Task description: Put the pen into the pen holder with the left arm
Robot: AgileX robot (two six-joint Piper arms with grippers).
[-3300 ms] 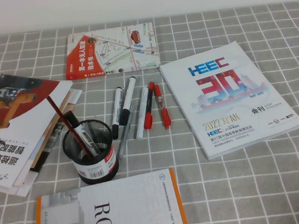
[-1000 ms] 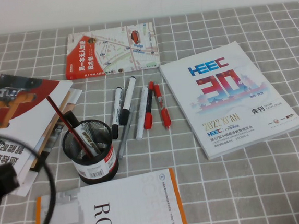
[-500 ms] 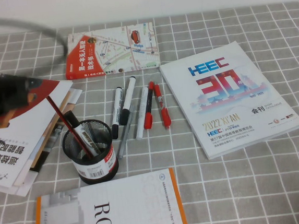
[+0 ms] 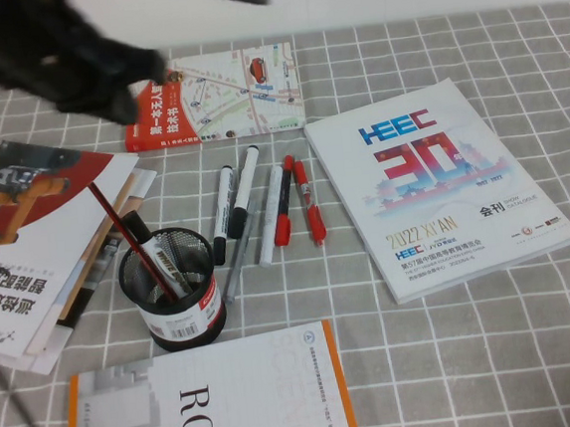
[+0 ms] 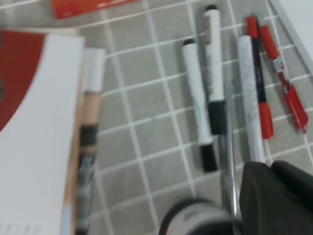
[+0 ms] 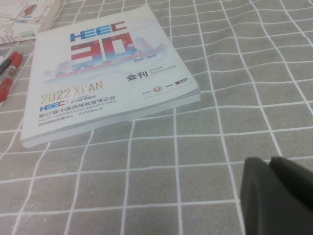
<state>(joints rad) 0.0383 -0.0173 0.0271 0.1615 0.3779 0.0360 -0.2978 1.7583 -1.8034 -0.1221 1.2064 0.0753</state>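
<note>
Pen (image 4: 223, 216) flat on desk (image 4: 497, 355), just beside pen holder (image 4: 172, 288), probably for an easy pickup; left end effector (image 5: 268, 171) shut, empty, high above it; right end effector (image 6: 269, 164) shut, empty, low near catalogue (image 6: 98, 73).

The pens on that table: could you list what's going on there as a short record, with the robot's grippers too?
pens on cloth: two black-capped white markers, a slim grey pen, a white pen, two red-capped pens, side by side
pen holder: upright, already holds a marker and a red pencil
left gripper: shut, empty, raised over the table's far left
right gripper: shut, empty, parked near the HEEC catalogue
</note>
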